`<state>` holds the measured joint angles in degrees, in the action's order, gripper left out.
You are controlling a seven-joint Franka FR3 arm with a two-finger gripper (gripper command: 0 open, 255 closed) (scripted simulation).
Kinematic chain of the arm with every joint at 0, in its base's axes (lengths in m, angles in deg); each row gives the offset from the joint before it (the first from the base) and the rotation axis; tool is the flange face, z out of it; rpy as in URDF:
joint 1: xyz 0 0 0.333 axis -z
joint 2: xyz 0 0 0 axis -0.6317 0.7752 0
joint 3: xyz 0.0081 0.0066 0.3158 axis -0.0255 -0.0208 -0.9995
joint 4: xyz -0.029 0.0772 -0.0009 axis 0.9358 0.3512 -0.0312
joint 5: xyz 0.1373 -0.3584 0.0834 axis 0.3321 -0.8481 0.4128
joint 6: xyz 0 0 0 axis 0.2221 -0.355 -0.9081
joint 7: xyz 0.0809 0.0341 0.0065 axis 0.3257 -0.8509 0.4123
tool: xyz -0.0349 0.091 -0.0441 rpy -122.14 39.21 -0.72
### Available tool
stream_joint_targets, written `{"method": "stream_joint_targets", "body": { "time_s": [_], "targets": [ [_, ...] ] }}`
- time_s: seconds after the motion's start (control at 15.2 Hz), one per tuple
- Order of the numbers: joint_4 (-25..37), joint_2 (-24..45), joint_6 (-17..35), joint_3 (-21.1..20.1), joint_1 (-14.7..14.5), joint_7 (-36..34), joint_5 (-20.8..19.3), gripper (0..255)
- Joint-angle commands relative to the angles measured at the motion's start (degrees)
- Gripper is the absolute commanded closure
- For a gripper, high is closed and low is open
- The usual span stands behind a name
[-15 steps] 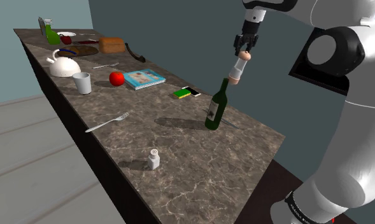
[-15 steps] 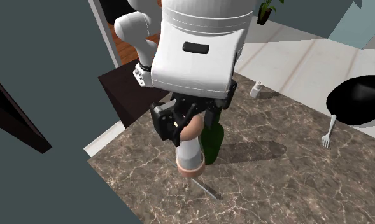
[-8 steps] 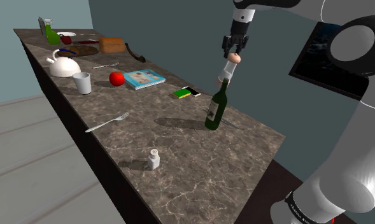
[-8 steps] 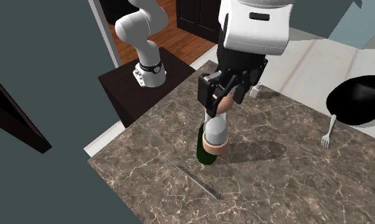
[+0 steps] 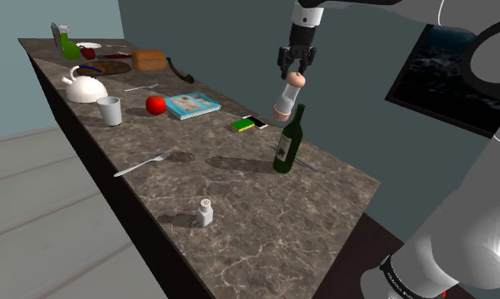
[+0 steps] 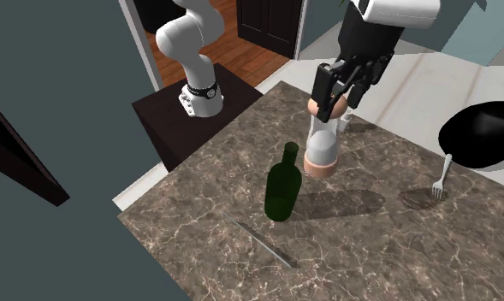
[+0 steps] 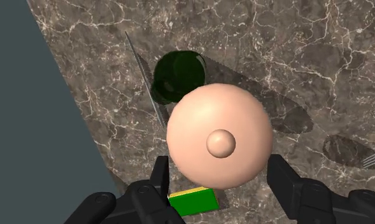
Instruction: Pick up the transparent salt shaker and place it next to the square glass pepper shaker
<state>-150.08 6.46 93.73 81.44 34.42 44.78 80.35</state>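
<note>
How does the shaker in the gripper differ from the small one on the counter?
The held shaker is tall with peach ends; the counter shaker is short and all pale. The held shaker hangs clasped in the gripper; the counter shaker stands on the counter. Both have pale bodies.

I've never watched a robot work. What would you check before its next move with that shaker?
1. Grip: the gripper is shut on the salt shaker at its top: ok.
2. Salt shaker hangs above the counter, not touching it: ok.
3. Salt shaker is apart from the green bottle: ok.
4. Pepper shaker stands upright with bare counter beside it: ok.
5. Fork lies well off to one side: ok.
6. Firmness of the hold: cannot tell.
</note>
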Motion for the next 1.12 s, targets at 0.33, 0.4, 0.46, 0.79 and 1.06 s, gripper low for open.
{"method": "stream_joint_targets", "body": {
  "time_s": [0.33, 0.4, 0.46, 0.79, 1.06],
  "targets": [
    [-0.41, -0.48, -0.75, -3.88, -5.36, -9.28, -0.90, 255],
    [-0.15, -0.31, -0.95, -4.42, -6.11, -10.56, -0.98, 255],
    [0.20, -0.08, -1.17, -4.97, -6.86, -11.85, -1.06, 255],
    [3.17, 2.00, -2.61, -7.58, -10.63, -18.13, -1.43, 255],
    [7.19, 4.81, -4.24, -9.53, -13.68, -22.98, -1.77, 255]
  ]
}}
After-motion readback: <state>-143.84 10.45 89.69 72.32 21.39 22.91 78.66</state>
